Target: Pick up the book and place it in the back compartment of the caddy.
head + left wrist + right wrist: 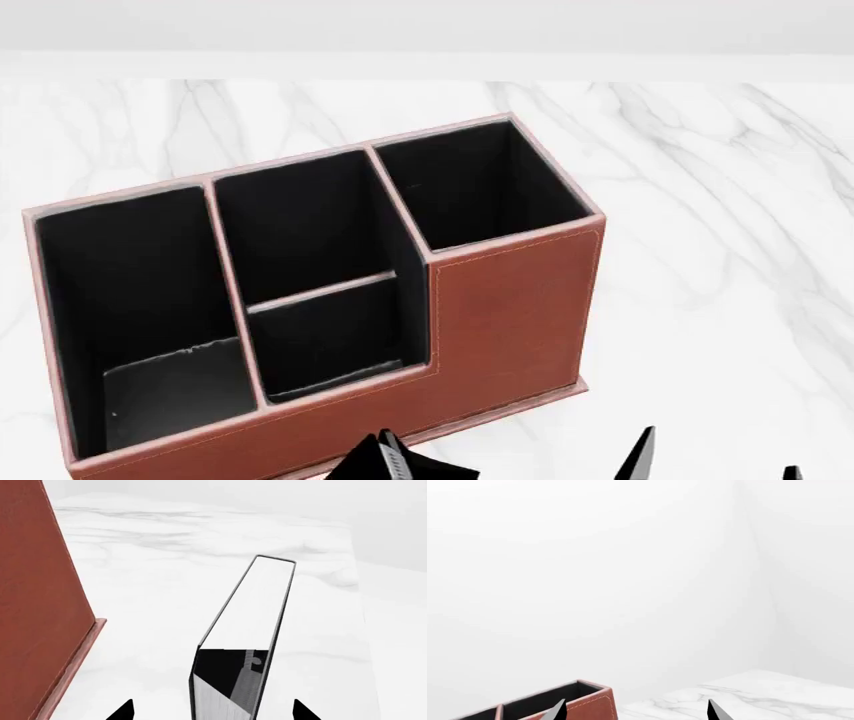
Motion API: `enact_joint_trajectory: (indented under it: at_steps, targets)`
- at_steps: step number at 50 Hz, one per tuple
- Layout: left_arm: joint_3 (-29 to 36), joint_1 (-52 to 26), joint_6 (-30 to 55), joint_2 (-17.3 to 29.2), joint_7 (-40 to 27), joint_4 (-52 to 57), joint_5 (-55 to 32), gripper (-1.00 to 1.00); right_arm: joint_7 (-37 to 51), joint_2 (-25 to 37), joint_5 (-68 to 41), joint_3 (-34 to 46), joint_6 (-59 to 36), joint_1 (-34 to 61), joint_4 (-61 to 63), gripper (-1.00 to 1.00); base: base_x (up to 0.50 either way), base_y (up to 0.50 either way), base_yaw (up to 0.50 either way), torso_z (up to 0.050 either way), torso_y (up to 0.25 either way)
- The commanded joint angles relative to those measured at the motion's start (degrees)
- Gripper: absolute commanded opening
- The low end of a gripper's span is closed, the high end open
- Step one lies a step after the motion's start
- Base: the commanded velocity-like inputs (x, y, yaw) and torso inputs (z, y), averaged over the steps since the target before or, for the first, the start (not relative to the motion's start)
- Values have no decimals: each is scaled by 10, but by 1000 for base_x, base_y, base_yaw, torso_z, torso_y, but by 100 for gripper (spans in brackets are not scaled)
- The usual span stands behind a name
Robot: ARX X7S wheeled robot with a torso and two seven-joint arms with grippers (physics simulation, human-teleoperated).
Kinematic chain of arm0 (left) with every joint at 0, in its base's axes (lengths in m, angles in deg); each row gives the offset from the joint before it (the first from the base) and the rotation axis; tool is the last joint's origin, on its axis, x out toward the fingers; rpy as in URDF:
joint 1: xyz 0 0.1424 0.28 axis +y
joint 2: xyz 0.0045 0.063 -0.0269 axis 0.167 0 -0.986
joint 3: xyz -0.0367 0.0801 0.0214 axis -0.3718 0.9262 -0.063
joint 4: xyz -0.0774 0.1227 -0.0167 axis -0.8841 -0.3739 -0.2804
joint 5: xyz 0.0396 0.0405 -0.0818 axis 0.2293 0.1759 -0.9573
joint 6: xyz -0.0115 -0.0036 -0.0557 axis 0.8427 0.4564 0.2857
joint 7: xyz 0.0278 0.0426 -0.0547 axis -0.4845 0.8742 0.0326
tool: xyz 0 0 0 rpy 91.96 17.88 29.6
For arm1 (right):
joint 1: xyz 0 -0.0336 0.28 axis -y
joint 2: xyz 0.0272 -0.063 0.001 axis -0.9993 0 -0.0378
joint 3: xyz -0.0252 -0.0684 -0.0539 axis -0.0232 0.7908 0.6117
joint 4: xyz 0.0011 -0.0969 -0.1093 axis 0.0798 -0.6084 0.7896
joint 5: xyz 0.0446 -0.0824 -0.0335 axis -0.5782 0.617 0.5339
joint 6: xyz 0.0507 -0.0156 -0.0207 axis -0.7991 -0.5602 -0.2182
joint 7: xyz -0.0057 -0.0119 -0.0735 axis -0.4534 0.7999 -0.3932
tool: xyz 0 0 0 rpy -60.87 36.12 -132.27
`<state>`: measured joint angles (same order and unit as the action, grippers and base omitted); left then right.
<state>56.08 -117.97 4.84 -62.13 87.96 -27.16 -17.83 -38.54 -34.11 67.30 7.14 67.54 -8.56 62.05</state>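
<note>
Your bench [721, 230] is the biggest thing here, white marble with grey veins, running out ahead of both hands and under everything else.

The caddy [514, 310] stands on it just ahead of your left hand in the head view, reddish-brown outside, black inside, with pale pinkish rims. In the left wrist view its outer wall [33, 595] rises close along one side of that hand. The wall facing you is stepped lower across the middle and one end. Two tall cells sit at the ends; the middle is split by a thin cross divider [320, 290]. The back compartment [327, 335] is the long cell at the raised right end, and it shows only black lining.

The book [250, 630] is in your left hand [213, 711]: black covers, white page block, standing on edge and projecting straight out from between the two dark fingertips, above the bench and beside the caddy, apart from its wall. In the head view only a dark corner of it [390, 458] peeks up at the bottom edge, just short of the caddy's low wall.

Your right hand [636, 710] is spread, nothing between its tips, with a corner of the caddy [590, 705] ahead of it.
</note>
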Motion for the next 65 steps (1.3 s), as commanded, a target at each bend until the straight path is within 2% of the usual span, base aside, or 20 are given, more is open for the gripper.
enact_joint_trajectory:
  at_steps: [1, 18, 19, 34, 40, 48, 65]
  targets:
    - [6, -13, -16, -23, 8, -48, 1, 100, 1, 1, -1, 2, 0, -1, 1, 100, 0, 0, 0, 0, 0]
    - [24, -30, -43, -49, 18, -118, -3, 100, 2, 3, -3, 2, 2, -1, 2, 100, 0, 0, 0, 0, 0]
    - [29, -28, -44, -48, 26, -117, -5, -100, 3, 4, -4, 1, 1, -2, 4, 100, 0, 0, 0, 0, 0]
    - [42, -27, -27, -17, 9, -73, -16, -100, 4, 4, -7, 1, 3, 4, -5, 100, 0, 0, 0, 0, 0]
    - [39, -19, -8, 13, -10, -19, -21, -100, 5, 4, -7, 0, 4, 4, -4, 100, 0, 0, 0, 0, 0]
    - [24, -12, 39, 77, -45, 95, -38, -100, 9, 6, -5, 0, 0, 1, 3, 100, 0, 0, 0, 0, 2]
    - [2, -16, 78, 130, -85, 190, -54, -100, 10, 6, -5, 0, 5, 2, -2, 100, 0, 0, 0, 0, 1]
